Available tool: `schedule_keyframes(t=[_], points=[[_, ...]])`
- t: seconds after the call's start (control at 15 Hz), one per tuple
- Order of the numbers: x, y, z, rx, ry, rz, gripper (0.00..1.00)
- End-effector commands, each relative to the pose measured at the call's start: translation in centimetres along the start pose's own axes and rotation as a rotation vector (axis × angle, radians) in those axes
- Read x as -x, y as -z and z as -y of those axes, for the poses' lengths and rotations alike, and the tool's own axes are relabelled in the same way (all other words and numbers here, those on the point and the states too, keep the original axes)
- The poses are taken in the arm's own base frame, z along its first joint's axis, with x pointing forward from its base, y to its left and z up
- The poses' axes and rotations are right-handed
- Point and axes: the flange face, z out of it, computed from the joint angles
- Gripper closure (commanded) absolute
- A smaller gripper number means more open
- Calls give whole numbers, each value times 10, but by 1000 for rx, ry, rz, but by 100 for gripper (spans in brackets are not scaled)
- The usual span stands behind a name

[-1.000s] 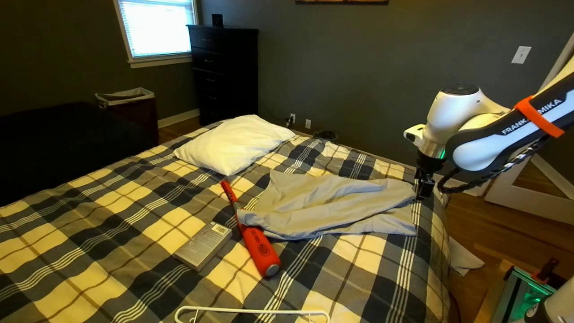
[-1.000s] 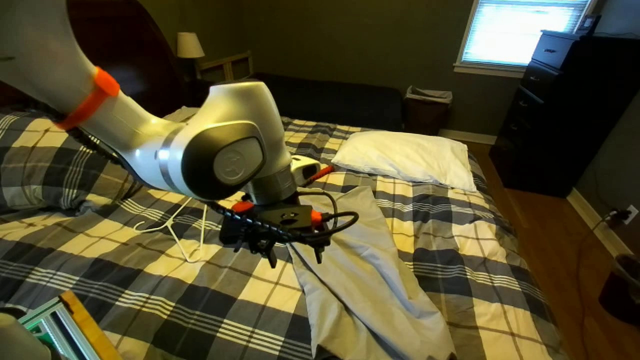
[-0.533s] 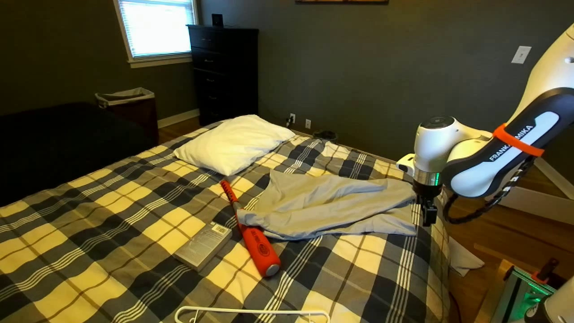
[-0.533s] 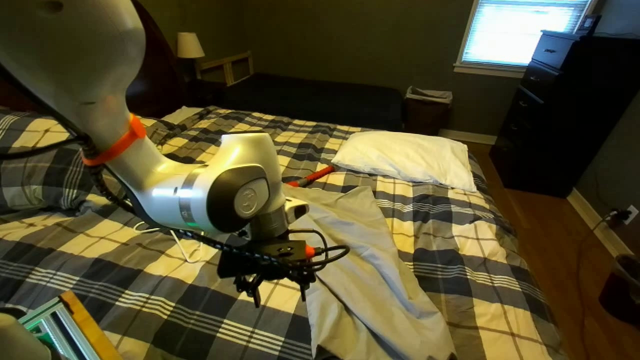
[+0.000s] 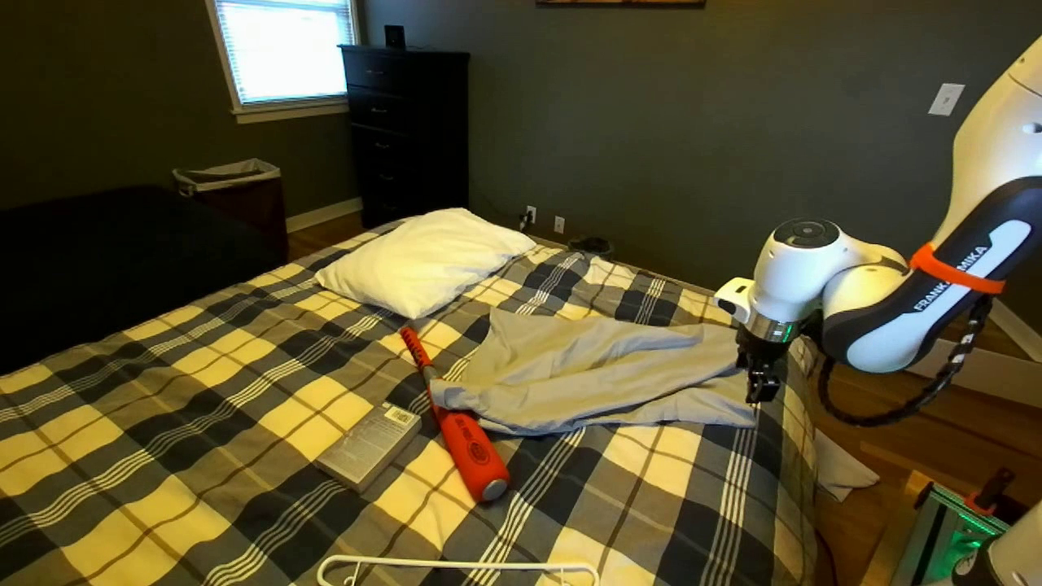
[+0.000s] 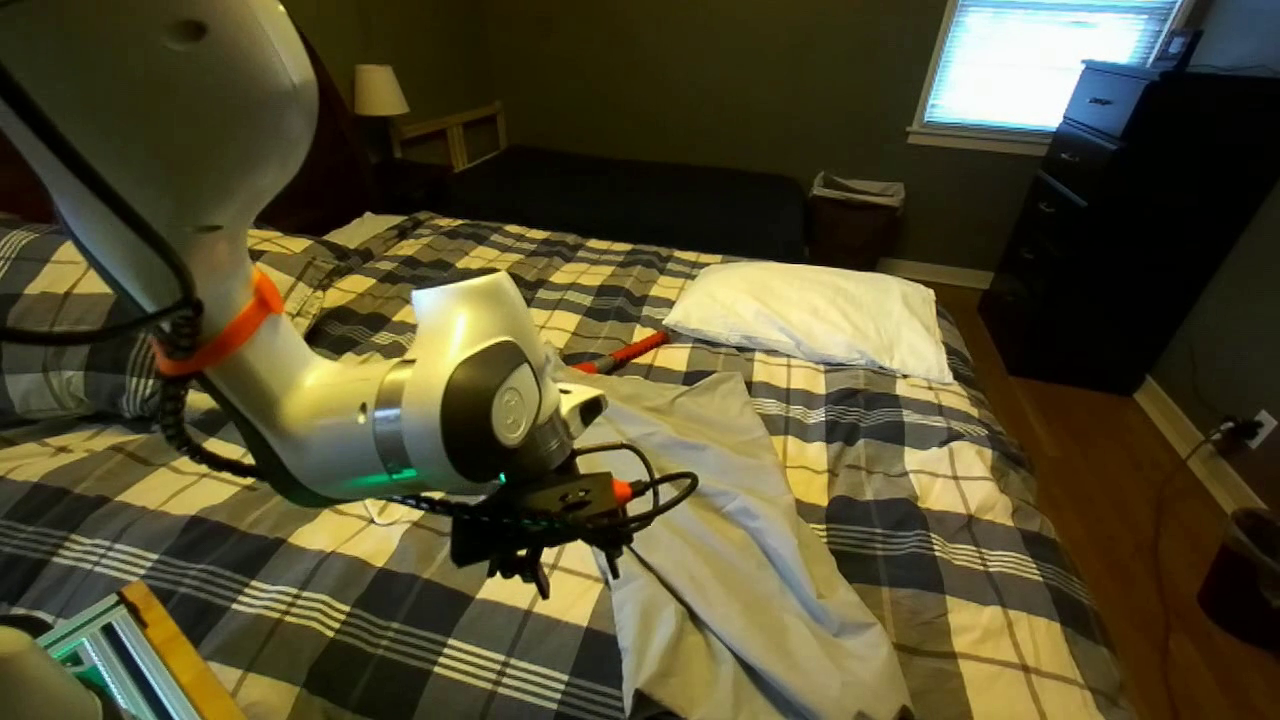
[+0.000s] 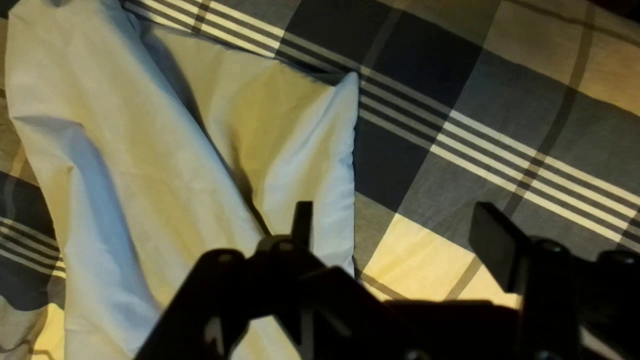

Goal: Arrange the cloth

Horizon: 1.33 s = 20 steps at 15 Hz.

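Note:
The cloth, a rumpled pale grey-blue sheet, lies on the plaid bed in both exterior views (image 5: 602, 374) (image 6: 740, 560). One end lies over part of the red bat. Long folds run along it. In the wrist view the cloth (image 7: 150, 190) fills the left side, with a corner near the top middle. My gripper (image 7: 392, 212) is open and empty, jaws wide apart. In the wrist view one finger (image 7: 302, 222) shows over the cloth, the other over bare bedspread. In both exterior views the gripper (image 5: 763, 389) (image 6: 579, 582) hangs tilted above the cloth's edge near the bed's side.
A red bat (image 5: 472, 456) and a grey box or book (image 5: 370, 448) lie beside the cloth. A white pillow (image 5: 423, 260) lies behind it. A white hanger (image 5: 460, 562) lies at the bed's near edge. Pale fabric (image 5: 842, 468) lies low beside the bed.
My gripper has come down toward the bed and then tilted, shifting slightly toward the cloth. It stays open throughout. The cloth has not moved.

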Motion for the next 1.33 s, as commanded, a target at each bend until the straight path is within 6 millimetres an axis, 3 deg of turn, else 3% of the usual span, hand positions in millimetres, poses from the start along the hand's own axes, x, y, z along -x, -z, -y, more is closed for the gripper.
schedule_keyframes(t=[0.0,0.07,0.27,0.4,0.8,1.0,1.27], points=[[6,-30,9,-7,5,-14,37],[7,-34,7,1,6,-20,27],[9,-46,-4,31,-16,-30,14],[9,-58,-15,42,-37,-36,11],[-14,-112,-32,31,-12,-60,22],[-25,-145,-26,3,-9,-41,32],[-35,-172,-7,-36,3,-24,34]])
